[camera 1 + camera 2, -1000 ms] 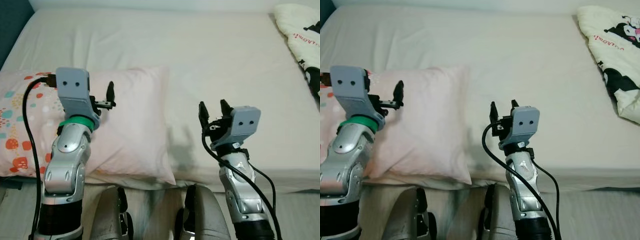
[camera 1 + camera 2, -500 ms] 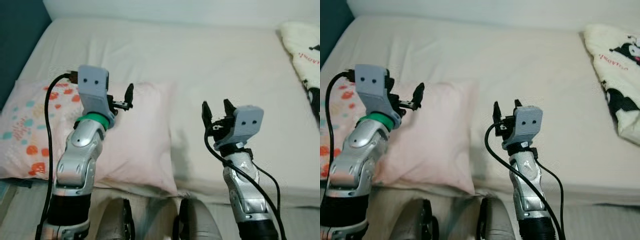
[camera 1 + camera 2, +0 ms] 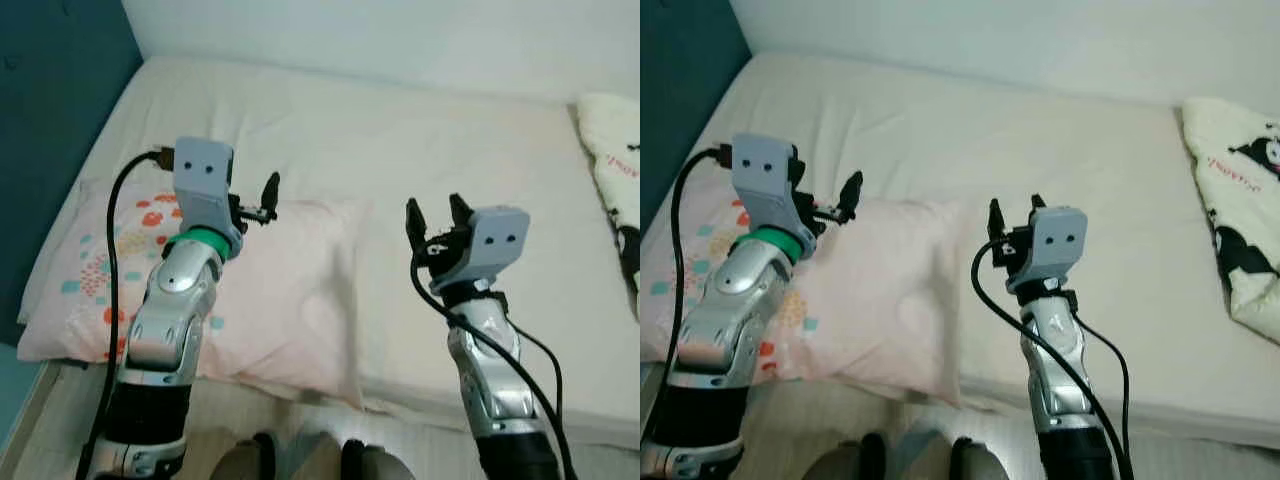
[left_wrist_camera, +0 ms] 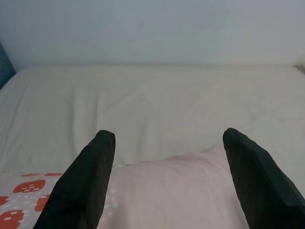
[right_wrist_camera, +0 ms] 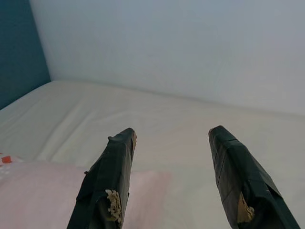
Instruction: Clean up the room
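A pink pillow [image 3: 290, 290] lies near the bed's front edge, patterned with red and teal spots on its left. My left gripper [image 3: 262, 200] hovers open above the pink pillow's far edge, holding nothing. My right gripper [image 3: 432, 215] is raised over the bare sheet to the right of the pink pillow, open and empty. Both wrist views look along the fingers [image 4: 86, 186] [image 5: 109, 186] across the pink pillow [image 4: 181, 191] [image 5: 52, 191] toward the wall.
The bed [image 3: 400, 130] has a cream sheet and runs back to a pale wall. A cream blanket with black cartoon print [image 3: 1240, 220] lies at the right edge. A dark teal wall [image 3: 50, 120] borders the bed on the left.
The camera has risen and tilted, so the far wall and teal wall came into view. Both arms have risen higher and stay open.
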`<state>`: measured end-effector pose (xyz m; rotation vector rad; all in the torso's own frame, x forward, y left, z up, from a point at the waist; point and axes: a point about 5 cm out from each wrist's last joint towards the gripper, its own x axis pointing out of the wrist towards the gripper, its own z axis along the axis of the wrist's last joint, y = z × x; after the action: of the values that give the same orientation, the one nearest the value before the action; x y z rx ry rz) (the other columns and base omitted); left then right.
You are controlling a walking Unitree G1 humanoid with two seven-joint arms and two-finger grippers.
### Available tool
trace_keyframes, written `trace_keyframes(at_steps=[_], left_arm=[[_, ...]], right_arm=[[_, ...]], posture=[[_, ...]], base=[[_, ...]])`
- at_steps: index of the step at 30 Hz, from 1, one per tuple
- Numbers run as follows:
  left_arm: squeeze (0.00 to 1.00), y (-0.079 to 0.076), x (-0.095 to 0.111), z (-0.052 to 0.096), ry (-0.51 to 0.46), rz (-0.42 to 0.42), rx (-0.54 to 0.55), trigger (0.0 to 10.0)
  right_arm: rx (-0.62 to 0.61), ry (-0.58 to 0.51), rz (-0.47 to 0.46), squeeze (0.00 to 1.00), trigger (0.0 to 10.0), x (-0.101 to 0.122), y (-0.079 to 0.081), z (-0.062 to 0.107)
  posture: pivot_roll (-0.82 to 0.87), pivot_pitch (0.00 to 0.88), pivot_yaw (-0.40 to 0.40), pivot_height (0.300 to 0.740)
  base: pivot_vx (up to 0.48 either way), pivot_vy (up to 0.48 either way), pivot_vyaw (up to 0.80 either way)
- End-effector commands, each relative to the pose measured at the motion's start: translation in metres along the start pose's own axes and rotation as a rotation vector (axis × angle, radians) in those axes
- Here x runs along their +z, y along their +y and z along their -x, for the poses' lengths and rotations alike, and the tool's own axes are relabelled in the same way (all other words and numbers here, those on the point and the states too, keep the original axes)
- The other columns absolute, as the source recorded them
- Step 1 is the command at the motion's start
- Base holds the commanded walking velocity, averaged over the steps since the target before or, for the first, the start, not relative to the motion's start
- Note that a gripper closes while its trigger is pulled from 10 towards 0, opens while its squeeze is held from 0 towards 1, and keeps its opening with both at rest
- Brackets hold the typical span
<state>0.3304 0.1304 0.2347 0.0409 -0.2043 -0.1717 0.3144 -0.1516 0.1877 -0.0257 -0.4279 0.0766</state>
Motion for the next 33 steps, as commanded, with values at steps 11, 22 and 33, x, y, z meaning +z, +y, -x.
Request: trace_keyframes(at_steps=[11, 22, 33], left_arm=[[0.00, -0.014, -0.008, -0.001, -0.015, -0.073, -0.080, 10.0], [0.00, -0.018, -0.008, -0.001, -0.031, -0.082, -0.102, 10.0], [0.00, -0.013, -0.011, -0.004, -0.005, -0.077, -0.087, 10.0]], right_arm=[[-0.036, 0.074, -0.022, 0.00, 10.0, -0.018, -0.006, 0.009], [-0.039, 0.075, -0.022, 0.00, 10.0, -0.020, -0.006, 0.010], [-0.040, 0.074, -0.022, 0.00, 10.0, -0.020, -0.006, 0.010]], posture=[[-0.01, 0.135, 0.024, 0.740], [-0.01, 0.130, 0.028, 0.740], [-0.01, 0.131, 0.028, 0.740]], base=[[0.000, -0.117, 0.00], [0.000, -0.326, 0.00], [0.000, 0.056, 0.00]])
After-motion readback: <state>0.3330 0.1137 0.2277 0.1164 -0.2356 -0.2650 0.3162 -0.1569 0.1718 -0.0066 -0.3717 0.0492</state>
